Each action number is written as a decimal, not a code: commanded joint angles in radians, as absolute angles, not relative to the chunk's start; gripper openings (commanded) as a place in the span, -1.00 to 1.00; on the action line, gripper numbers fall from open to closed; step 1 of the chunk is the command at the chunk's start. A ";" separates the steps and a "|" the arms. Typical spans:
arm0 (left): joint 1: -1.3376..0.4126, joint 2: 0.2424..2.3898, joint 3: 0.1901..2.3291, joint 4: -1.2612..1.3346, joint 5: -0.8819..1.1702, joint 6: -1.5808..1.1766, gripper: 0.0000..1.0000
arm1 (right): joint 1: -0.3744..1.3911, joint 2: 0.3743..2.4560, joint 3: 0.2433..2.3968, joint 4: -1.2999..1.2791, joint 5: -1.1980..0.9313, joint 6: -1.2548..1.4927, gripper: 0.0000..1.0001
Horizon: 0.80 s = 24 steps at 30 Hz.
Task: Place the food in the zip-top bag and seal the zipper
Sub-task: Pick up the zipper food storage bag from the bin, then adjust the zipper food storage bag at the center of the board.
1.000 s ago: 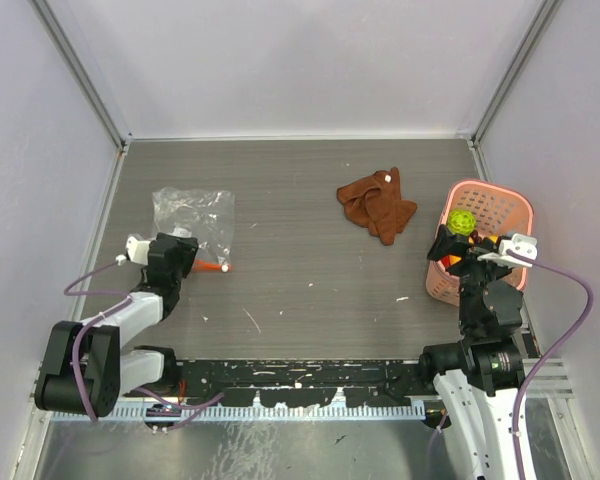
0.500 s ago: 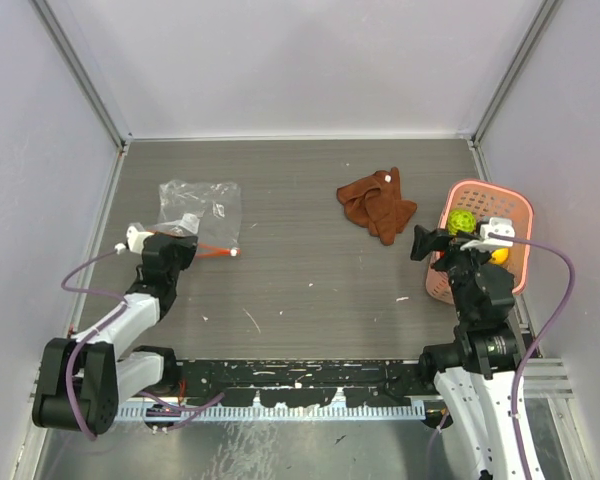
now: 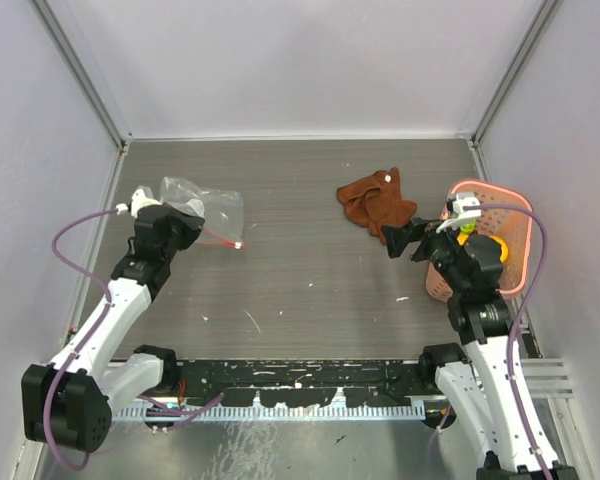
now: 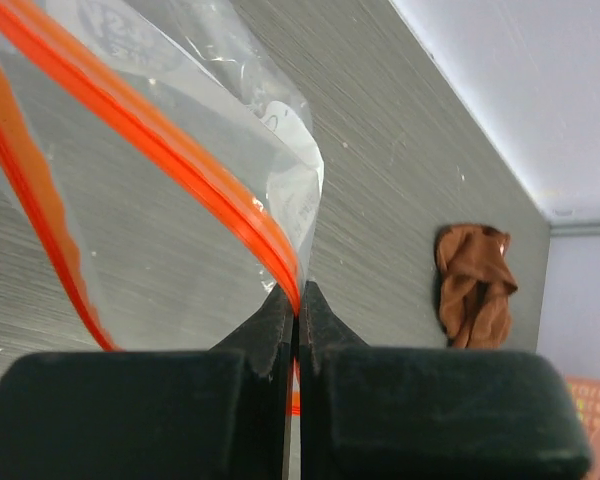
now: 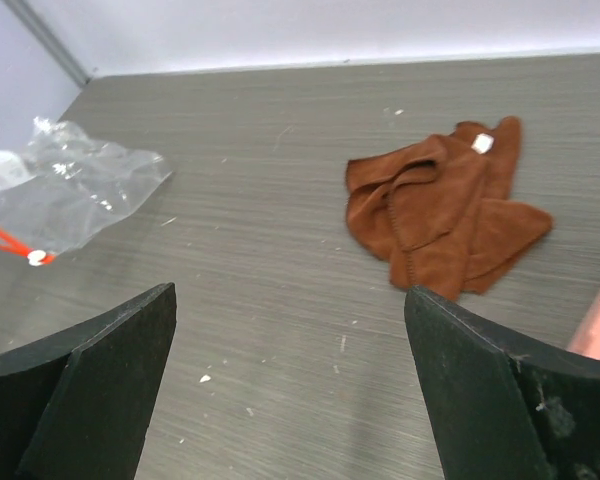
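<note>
The clear zip-top bag (image 3: pixel 208 203) lies at the left of the table, its near edge lifted. My left gripper (image 3: pixel 187 231) is shut on the orange-red zipper (image 3: pixel 220 240); in the left wrist view the jaws (image 4: pixel 298 300) pinch the zipper (image 4: pixel 180 165) and the bag (image 4: pixel 160 250) hangs open beyond them. The zipper's white tip (image 5: pixel 38 257) points toward the table's middle. My right gripper (image 3: pixel 405 242) hovers open and empty just left of the pink basket (image 3: pixel 510 205), over bare table (image 5: pixel 290 295). Food in the basket: a lime-green ball (image 3: pixel 465 229) and a yellow-orange fruit (image 3: pixel 496 245), partly hidden by the arm.
A crumpled brown cloth (image 3: pixel 377 205) lies at the back, between the bag and the basket, close to my right gripper; it also shows in the wrist views (image 5: pixel 445 210) (image 4: pixel 473 283). White walls enclose the table on three sides.
My left gripper closed on the zipper and lifted that edge, moving back. My right arm moved away from the basket and swung left, still open and empty.
</note>
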<state>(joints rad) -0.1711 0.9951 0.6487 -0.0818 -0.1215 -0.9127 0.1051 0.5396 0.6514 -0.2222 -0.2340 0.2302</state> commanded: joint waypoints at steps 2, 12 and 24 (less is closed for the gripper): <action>-0.235 0.991 0.753 -0.196 -0.052 -0.834 -1.00 | 0.117 0.635 0.688 -0.063 -0.396 0.286 1.00; -0.349 1.089 0.873 -0.294 -0.008 -0.833 -1.00 | 0.386 0.798 0.713 -0.005 -0.181 0.260 1.00; -0.495 1.197 0.990 -0.365 -0.045 -0.911 -1.00 | 0.769 1.064 0.822 0.067 0.160 0.179 1.00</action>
<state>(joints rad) -0.4583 1.1778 0.9291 -0.3523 -0.0299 -0.8753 0.6987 1.0275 0.7326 -0.0246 0.0135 0.2340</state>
